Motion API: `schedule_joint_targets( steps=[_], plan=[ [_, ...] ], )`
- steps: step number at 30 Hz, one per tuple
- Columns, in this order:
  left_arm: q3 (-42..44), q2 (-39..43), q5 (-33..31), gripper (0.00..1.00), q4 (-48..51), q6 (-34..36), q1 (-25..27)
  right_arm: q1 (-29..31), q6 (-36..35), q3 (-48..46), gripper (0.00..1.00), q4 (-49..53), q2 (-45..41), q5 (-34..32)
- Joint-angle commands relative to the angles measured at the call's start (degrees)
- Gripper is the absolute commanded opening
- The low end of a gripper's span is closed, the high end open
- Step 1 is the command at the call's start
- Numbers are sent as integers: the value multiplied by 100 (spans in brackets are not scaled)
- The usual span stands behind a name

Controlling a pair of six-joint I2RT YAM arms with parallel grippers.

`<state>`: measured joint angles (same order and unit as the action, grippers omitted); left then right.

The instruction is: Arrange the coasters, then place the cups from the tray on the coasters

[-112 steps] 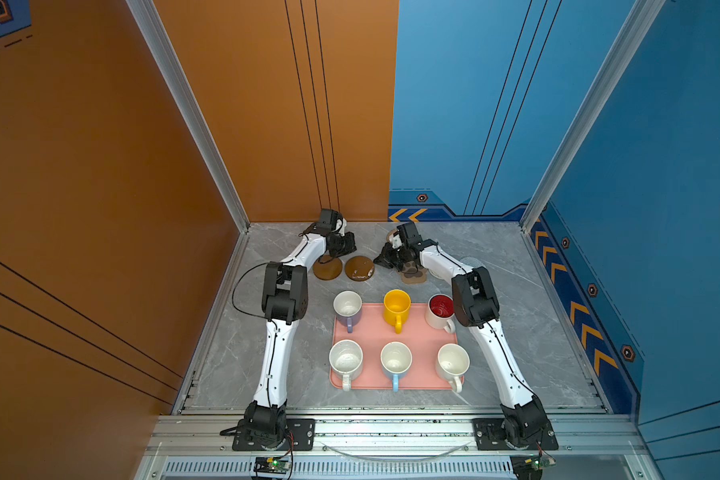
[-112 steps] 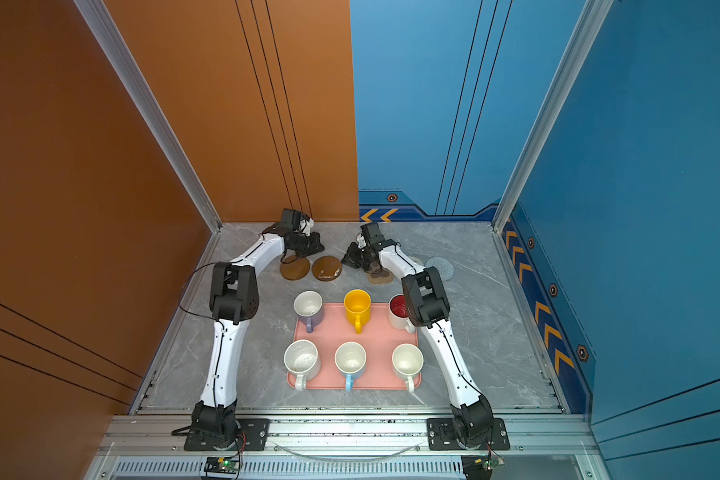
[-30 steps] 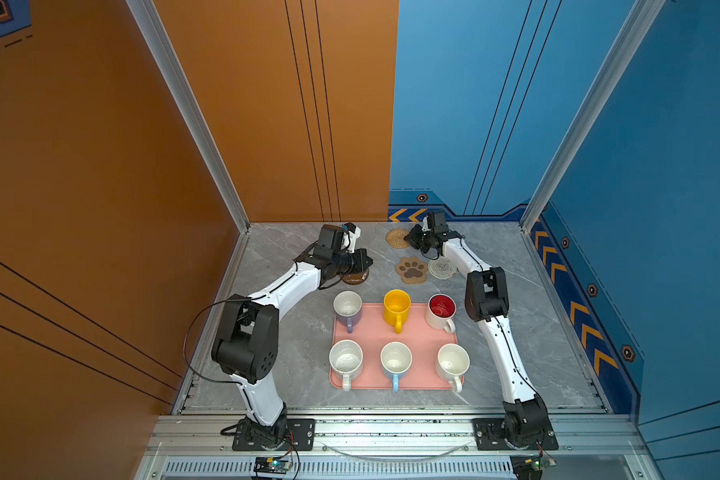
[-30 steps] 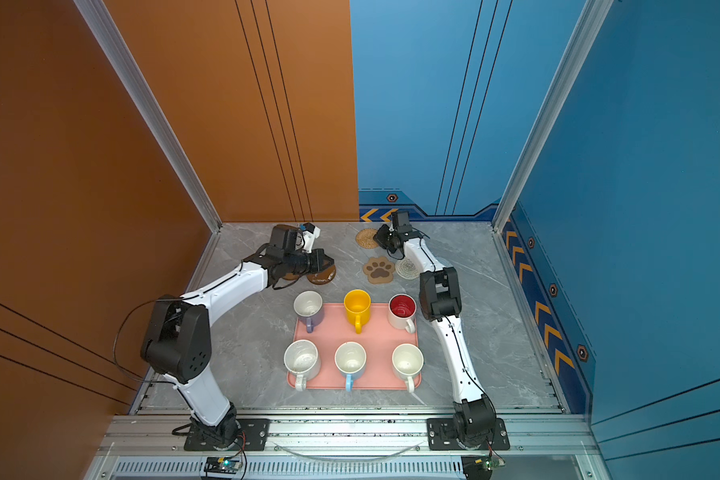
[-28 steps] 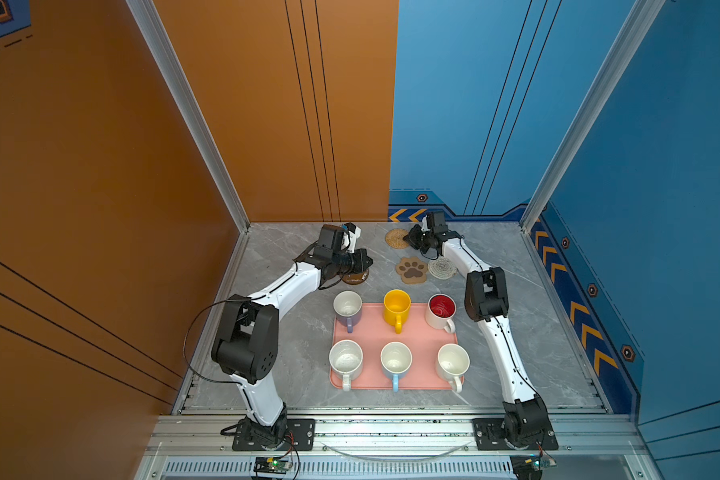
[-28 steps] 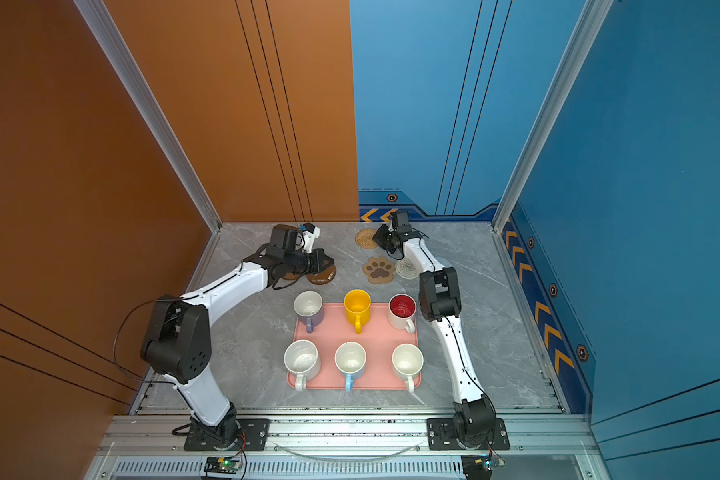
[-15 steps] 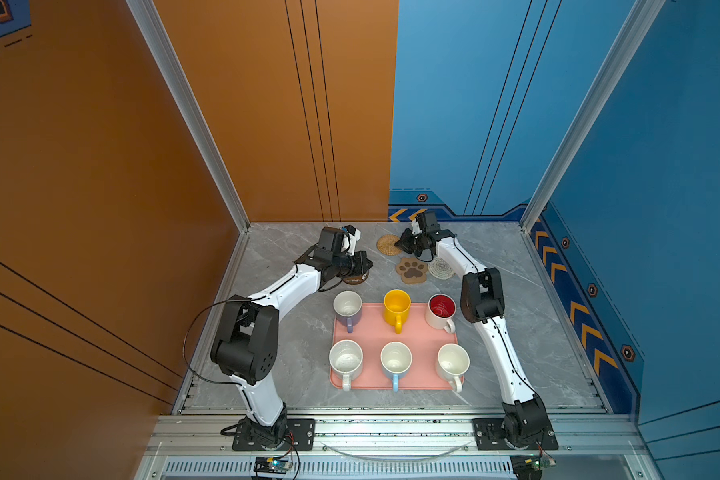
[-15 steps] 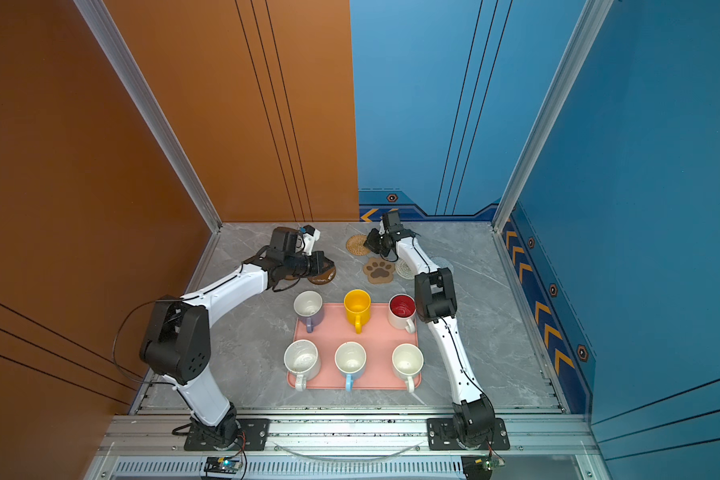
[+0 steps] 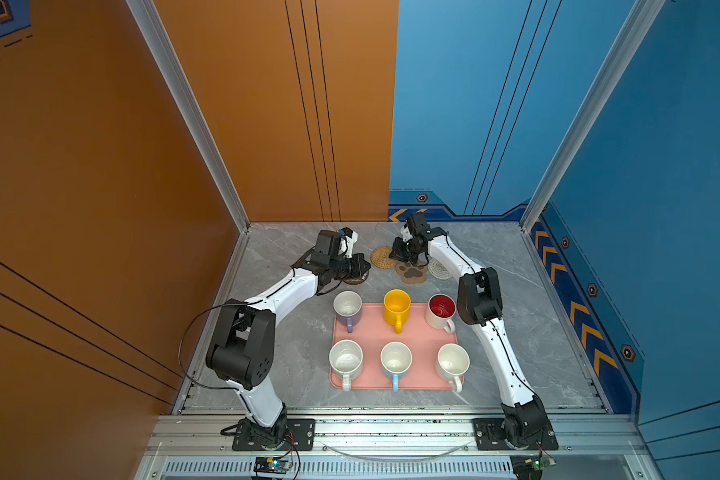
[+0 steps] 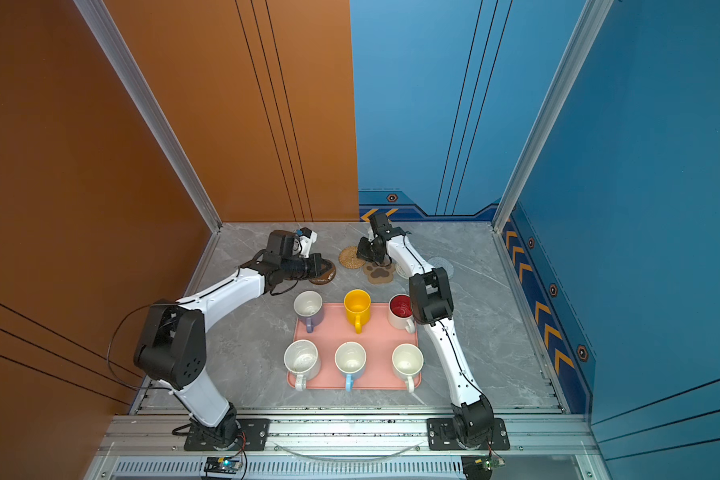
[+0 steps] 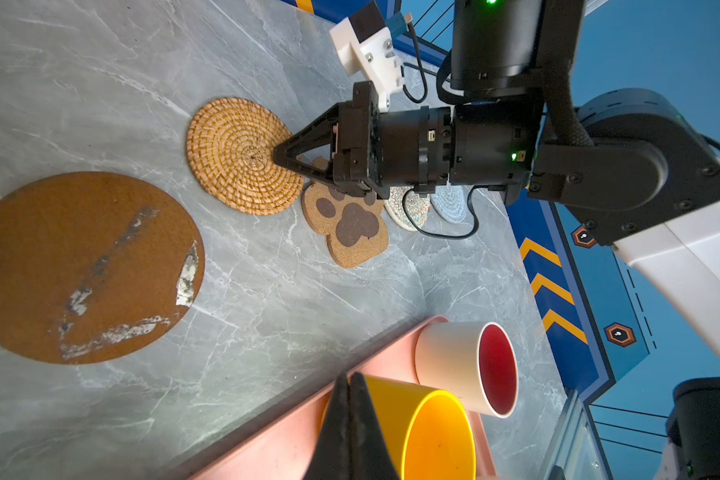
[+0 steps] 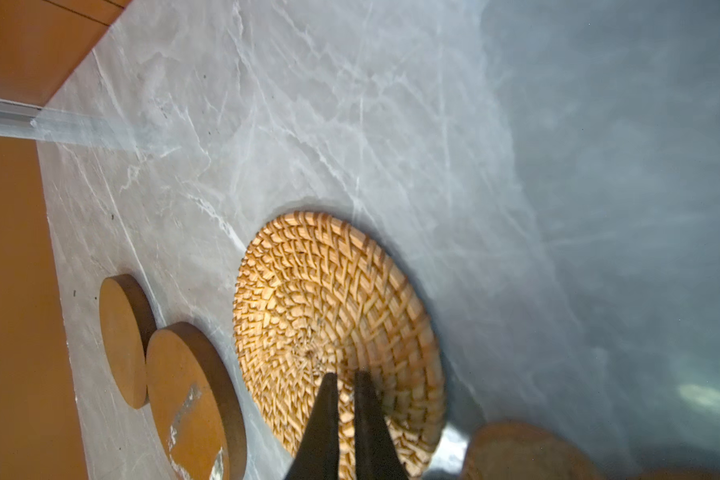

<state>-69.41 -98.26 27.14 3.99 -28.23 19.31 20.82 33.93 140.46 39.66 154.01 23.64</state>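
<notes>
Tan rattan coaster (image 11: 233,153) under right fingers (image 11: 285,150), paw coaster (image 11: 350,232) beside, brown disc (image 11: 80,266) apart.

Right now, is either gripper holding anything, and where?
Nothing held. Left gripper shut, empty; right gripper shut, tips on the rattan coaster near its centre.

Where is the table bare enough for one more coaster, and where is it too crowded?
Widest bare marble: between the right arm and the right wall, to the far corner past the pale-blue coaster. A narrower strip between the tray and the left arm. Crowded: behind the tray, around the rattan coaster, paw coaster, left pincer and right pincer.
</notes>
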Motion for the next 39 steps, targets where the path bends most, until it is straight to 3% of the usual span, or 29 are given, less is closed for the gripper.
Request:
schedule_joint_targets(
  steps=[1, 17, 39],
  plan=[
    [126, 210, 46, 0, -98, -31, -58, 80, -288, -228, 9, 869, -20, -316],
    [338, 409, 12, 0, -167, -36, -85, 343, -563, -323, 7, 1171, -99, -254],
    [383, 476, -46, 0, -73, 20, -115, 458, -743, -1143, 5, 1198, -602, -238]
  ],
)
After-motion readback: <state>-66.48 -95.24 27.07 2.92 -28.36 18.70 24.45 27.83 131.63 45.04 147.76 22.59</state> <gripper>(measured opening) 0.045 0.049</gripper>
